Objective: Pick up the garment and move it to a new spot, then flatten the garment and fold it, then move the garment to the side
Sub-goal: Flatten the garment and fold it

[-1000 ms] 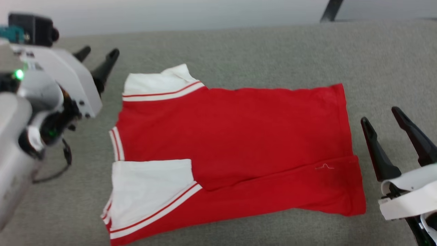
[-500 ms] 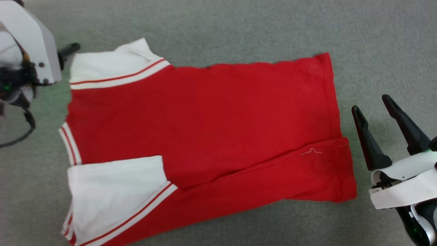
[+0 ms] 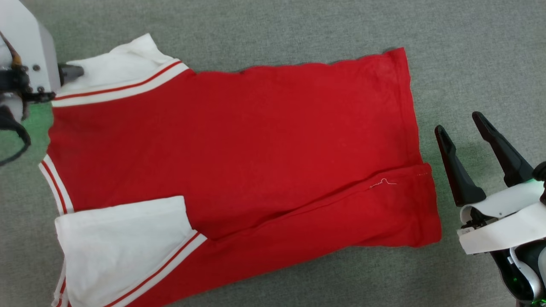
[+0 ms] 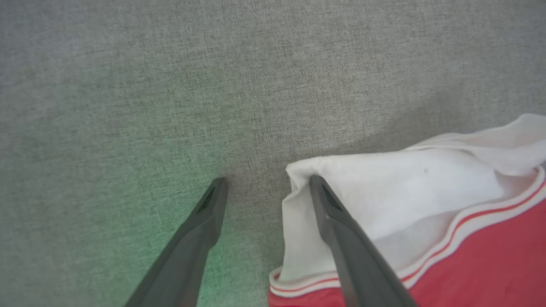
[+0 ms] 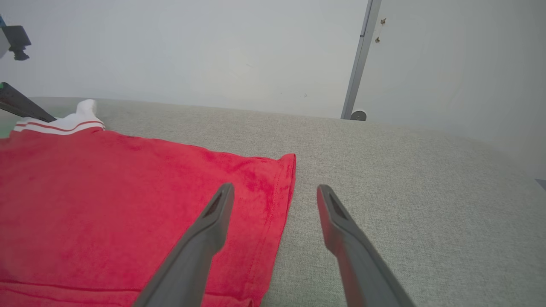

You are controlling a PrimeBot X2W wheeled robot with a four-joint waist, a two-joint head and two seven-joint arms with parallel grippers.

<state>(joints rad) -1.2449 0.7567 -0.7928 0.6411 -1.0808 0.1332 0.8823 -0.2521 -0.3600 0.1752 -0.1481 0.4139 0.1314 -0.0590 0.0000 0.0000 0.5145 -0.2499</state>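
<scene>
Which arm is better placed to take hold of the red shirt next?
Left, probably: the left tool stands open astride the white sleeve's edge, one finger over the cloth. The right tool, also open, sits beside the garment's hem.

so the red white-sleeved basketball shirt lies flat on the grey fabric surface, left gripper at its far-left sleeve, right gripper just beside its right hem

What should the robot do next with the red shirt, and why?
Probably dip the left gripper a little and close on the white sleeve. Its open fingers straddle the sleeve's edge, and the shirt has just its near side folded in, so the far side seems next.
</scene>
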